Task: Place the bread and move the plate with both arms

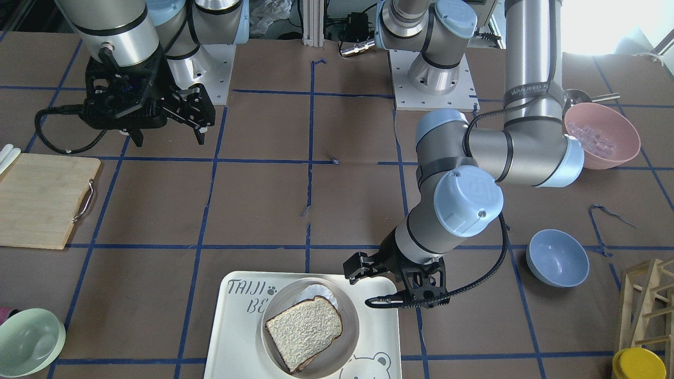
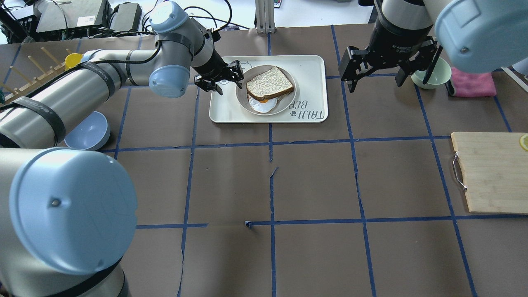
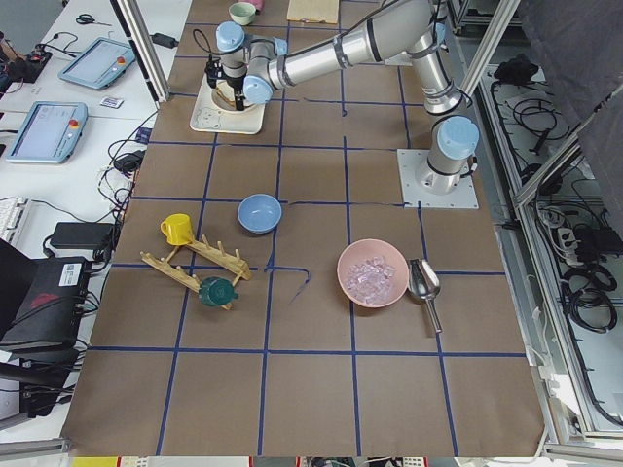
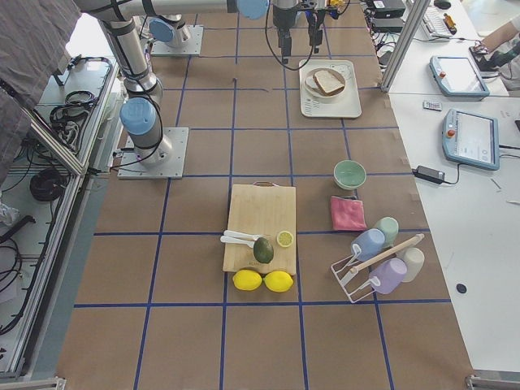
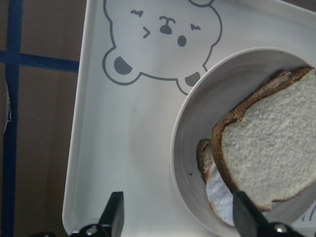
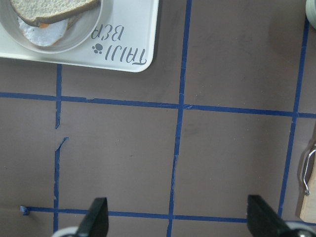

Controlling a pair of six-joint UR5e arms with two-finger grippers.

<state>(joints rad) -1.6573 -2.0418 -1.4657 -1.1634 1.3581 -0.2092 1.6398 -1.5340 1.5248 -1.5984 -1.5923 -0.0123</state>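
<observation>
The bread [image 1: 304, 329] lies on top of a fried egg [image 1: 316, 292] in the round off-white plate [image 1: 350, 310], which sits on the white "TAIJI BEAR" tray [image 1: 237, 337]. The bread also shows in the overhead view [image 2: 270, 82] and the left wrist view [image 5: 271, 158]. My left gripper [image 1: 368, 284] is open and empty over the plate's rim [image 5: 197, 128]; one finger is over the tray [image 5: 133, 138], the other over the plate. My right gripper [image 2: 374, 82] is open and empty, above bare table beside the tray [image 2: 225, 111].
A wooden cutting board [image 2: 491, 169] lies on my right. A green bowl [image 2: 429, 76] and a pink cloth [image 2: 472, 82] sit beyond my right gripper. A blue bowl [image 1: 557, 258], a pink bowl [image 1: 600, 134], a wooden rack [image 1: 647, 300] and a yellow cup [image 1: 638, 364] stand on my left.
</observation>
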